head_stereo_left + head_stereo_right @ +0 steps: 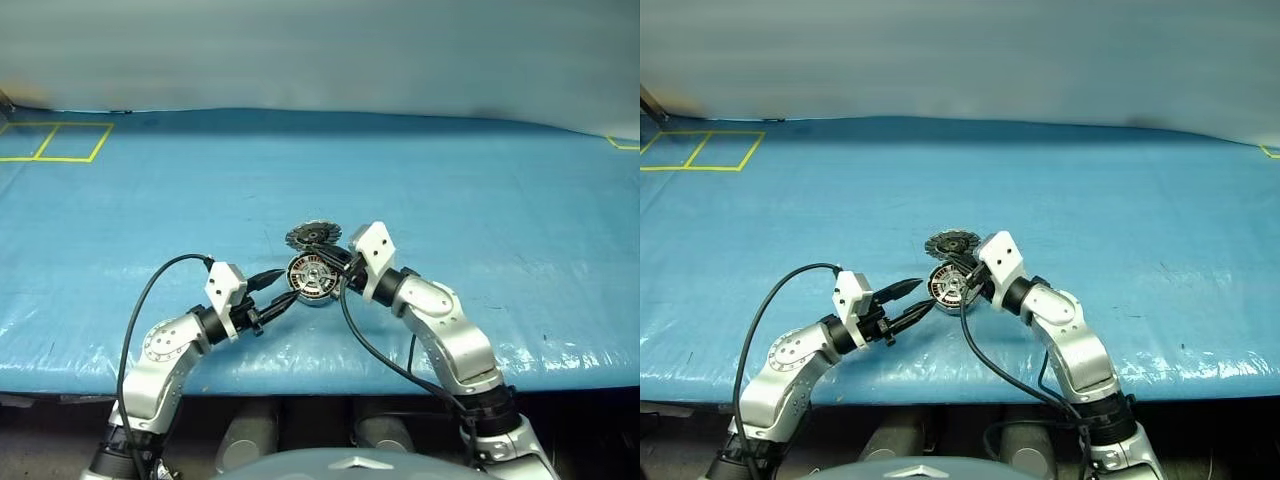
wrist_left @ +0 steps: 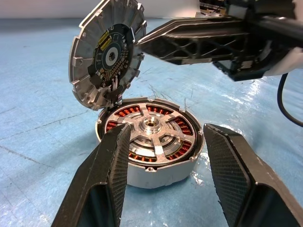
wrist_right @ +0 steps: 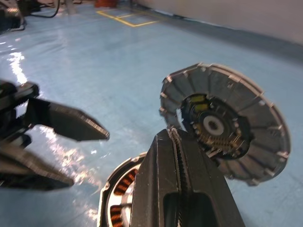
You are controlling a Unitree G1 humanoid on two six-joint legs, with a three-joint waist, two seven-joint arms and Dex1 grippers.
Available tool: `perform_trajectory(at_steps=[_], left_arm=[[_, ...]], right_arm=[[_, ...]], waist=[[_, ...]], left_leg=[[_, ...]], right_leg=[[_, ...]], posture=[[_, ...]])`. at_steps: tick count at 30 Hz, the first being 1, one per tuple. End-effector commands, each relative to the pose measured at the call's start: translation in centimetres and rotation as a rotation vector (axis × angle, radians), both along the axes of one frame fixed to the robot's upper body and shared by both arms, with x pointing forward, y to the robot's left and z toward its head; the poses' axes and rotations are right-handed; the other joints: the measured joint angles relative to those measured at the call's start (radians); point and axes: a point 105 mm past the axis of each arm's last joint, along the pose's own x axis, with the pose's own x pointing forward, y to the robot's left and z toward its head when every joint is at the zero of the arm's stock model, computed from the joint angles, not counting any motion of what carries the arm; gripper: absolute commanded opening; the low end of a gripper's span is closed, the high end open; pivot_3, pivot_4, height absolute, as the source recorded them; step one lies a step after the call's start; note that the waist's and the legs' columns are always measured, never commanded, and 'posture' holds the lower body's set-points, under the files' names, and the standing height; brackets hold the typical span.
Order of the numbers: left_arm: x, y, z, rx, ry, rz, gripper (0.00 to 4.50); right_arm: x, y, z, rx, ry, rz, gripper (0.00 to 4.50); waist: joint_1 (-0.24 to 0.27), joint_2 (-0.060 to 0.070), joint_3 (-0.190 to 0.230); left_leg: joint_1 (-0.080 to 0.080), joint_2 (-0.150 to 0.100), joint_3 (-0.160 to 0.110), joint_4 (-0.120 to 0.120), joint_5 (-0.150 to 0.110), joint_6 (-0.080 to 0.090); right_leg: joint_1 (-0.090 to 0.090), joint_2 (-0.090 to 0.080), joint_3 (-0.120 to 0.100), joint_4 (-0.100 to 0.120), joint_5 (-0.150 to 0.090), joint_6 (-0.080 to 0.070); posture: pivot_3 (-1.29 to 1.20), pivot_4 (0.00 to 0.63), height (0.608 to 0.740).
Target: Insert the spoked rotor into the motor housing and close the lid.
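Note:
The motor housing [image 2: 150, 150], a squat silver-rimmed body, rests on the blue table cover near its front. The spoked rotor [image 2: 152, 138] lies inside it, with copper windings showing between its spokes. The lid [image 2: 106, 53] stands upright from the housing's far edge, its dark jagged face turned toward the housing. My left gripper [image 1: 286, 285] is open, its fingers [image 2: 108, 175] reaching to either side of the housing's near side. My right gripper [image 2: 140, 42] is shut, and its tip rests against the lid's rim. From the right wrist, the lid [image 3: 226, 124] is just beyond the shut fingers.
A blue sheet [image 1: 480, 200] covers the table, and its front edge [image 1: 320, 385] runs just below both arms. Yellow tape squares [image 1: 55, 142] mark the far left corner, and a yellow mark [image 1: 625, 145] sits at the far right. Black cables [image 1: 140, 310] loop from both wrists.

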Motion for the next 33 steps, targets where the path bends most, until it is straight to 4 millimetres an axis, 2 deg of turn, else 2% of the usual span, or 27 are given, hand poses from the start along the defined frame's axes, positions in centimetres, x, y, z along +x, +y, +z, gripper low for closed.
perform_trajectory(at_steps=[1,7,10,13,16,22,26,30,33], left_arm=[[0.4,0.5,1.3,-0.01,-0.049,0.028,2.59],[0.8,1.0,1.4,-0.005,-0.052,0.048,2.59],[1.4,1.5,1.5,0.001,-0.059,0.074,2.59],[2.5,2.1,1.8,0.019,-0.08,0.099,2.59],[3.6,2.7,2.3,0.017,-0.101,0.125,2.59],[7.7,2.9,5.3,-0.018,-0.148,0.13,2.59],[9.6,2.7,6.6,-0.042,-0.166,0.124,1.32],[11.4,1.2,6.4,0.005,-0.17,0.065,0.03],[12.0,-0.9,6.6,0.024,-0.17,-0.045,0.03]], right_arm=[[-1.6,-0.3,-0.8,-0.046,0.025,0.05,0.05],[-2.4,-0.8,-1.8,-0.034,0.078,0.009,0.05],[-3.6,-1.1,-4.0,-0.141,0.126,0.039,0.05],[-3.8,-2.0,-5.7,-0.201,0.148,-0.01,0.05],[-3.8,-2.1,-5.8,-0.192,0.141,-0.033,0.05],[-3.9,-2.1,-5.4,-0.148,0.133,-0.064,0.05],[-3.9,-2.3,-5.5,-0.148,0.132,-0.08,0.0],[-3.9,-2.7,-5.6,-0.121,0.135,-0.126,0.0],[-4.2,-2.9,-5.6,-0.113,0.141,-0.136,0.0]], waist=[[-0.001,0.0,0.0],[-0.002,0.0,0.0],[0.002,-0.001,0.0],[0.004,-0.001,0.0],[0.0,-0.001,0.0],[0.003,-0.002,0.001],[-0.002,-0.002,0.001],[0.0,-0.003,0.001],[0.0,-0.003,0.001]], left_leg=[[0.0,0.0,0.0,0.0,0.0,0.0],[-0.001,0.003,0.003,0.0,0.0,0.0],[-0.002,0.002,0.003,0.0,0.0,0.0],[-0.002,0.001,0.003,0.0,0.0,0.0],[-0.002,0.002,0.004,0.001,0.0,0.0],[-0.002,0.002,0.003,0.002,0.0,0.0],[-0.002,0.001,0.004,0.002,0.0,0.0],[-0.001,0.001,0.003,0.002,0.0,0.0],[-0.001,0.001,0.003,0.002,0.0,0.0]], right_leg=[[-0.001,0.0,0.0,0.0,0.0,0.0],[-0.002,0.001,0.001,0.001,0.0,0.0],[-0.003,0.0,0.001,0.0,0.0,0.0],[-0.003,0.0,0.0,0.0,0.001,0.0],[-0.003,0.0,0.001,0.001,0.001,0.0],[-0.002,0.001,0.0,0.001,0.001,0.002],[0.003,0.001,0.0,0.0,0.005,0.008],[0.004,0.002,-0.001,0.0,0.005,0.008],[0.004,0.002,0.0,0.0,0.005,0.008]], posture=[[0.0,0.15,0.74],[0.0,0.15,0.74],[0.0,0.15,0.74],[0.0,0.15,0.74],[0.0,0.15,0.74],[0.0,0.15,0.74],[0.0,0.15,0.74],[0.0,0.15,0.74],[0.0,0.15,0.74]])
